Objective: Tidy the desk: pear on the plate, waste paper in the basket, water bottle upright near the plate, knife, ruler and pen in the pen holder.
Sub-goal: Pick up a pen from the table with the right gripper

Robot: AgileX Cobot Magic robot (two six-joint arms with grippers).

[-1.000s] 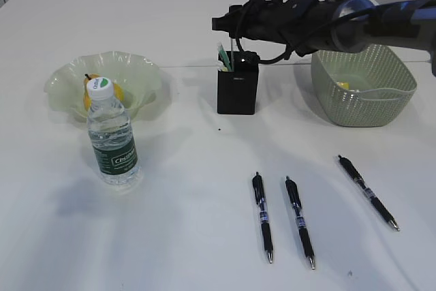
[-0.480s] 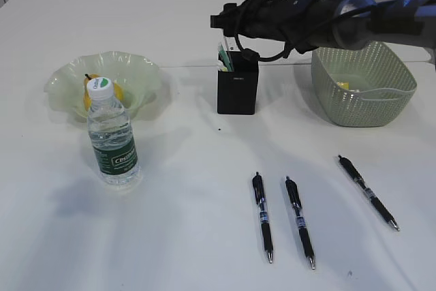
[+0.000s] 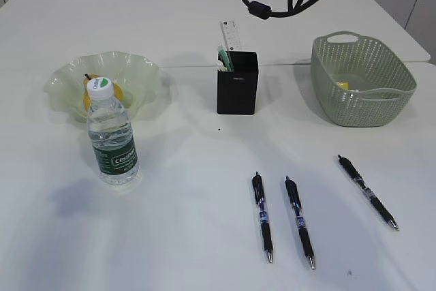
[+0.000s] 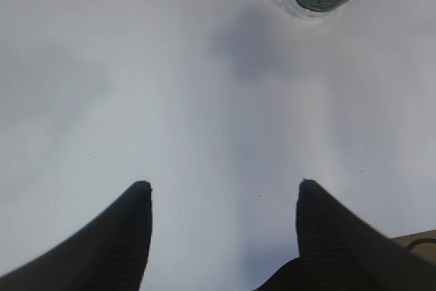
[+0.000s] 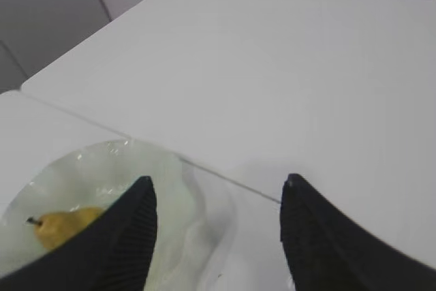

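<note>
right gripper [image 5: 216, 236]: jaws wide, empty, high near pen holder
left gripper [image 4: 221, 236]: wide, empty, over table [image 4: 204, 100]
pear [image 5: 65, 226]: on plate
bottle [image 3: 112, 134]: upright by plate
ruler [image 3: 230, 35]: in holder [image 3: 237, 83]
pens [image 3: 295, 212]: three on table

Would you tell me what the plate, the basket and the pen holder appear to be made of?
Plate: translucent pale-green glass or plastic, glossy, wavy rim. Basket: matte green plastic, moulded with perforated walls. Pen holder: opaque black, matte, probably plastic.
</note>
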